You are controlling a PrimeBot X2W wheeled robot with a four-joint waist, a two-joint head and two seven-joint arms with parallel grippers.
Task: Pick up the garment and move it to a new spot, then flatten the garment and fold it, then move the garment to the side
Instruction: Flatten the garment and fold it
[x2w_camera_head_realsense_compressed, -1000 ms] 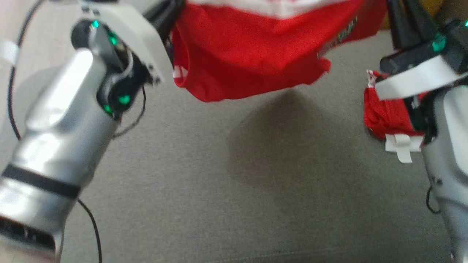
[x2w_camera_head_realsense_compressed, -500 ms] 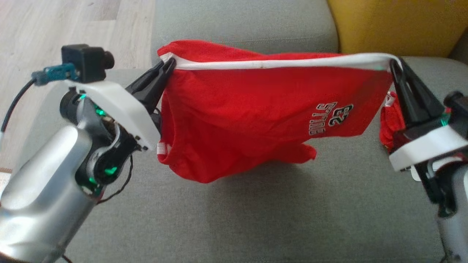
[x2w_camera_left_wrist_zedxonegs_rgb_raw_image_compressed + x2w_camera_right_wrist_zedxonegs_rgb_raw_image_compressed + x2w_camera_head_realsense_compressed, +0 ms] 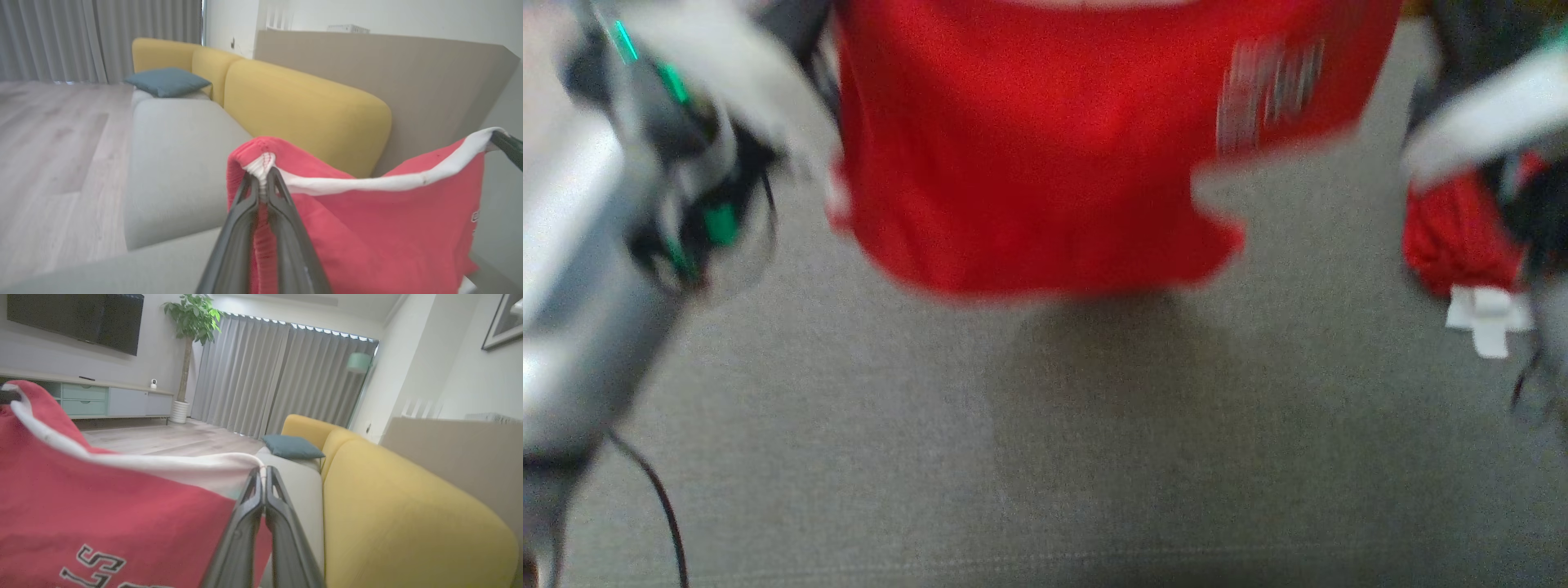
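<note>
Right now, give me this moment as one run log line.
stage: lift; left gripper: shut on red garment; right gripper: shut on red garment; grip spot: white band; drape: stretched above grey sofa seat

My head view is smeared: the red cloth garment with a white band [image 3: 1029,163] runs off the top edge, its pale lettering [image 3: 1270,90] unreadable. My right wrist view cuts that lettering at the bottom edge; my left wrist view clips my right gripper [image 3: 506,143] at its right edge

Blurred, the red garment [image 3: 1045,155] hangs above the grey cushion [image 3: 809,457], its shadow [image 3: 1111,392] directly beneath.
</note>
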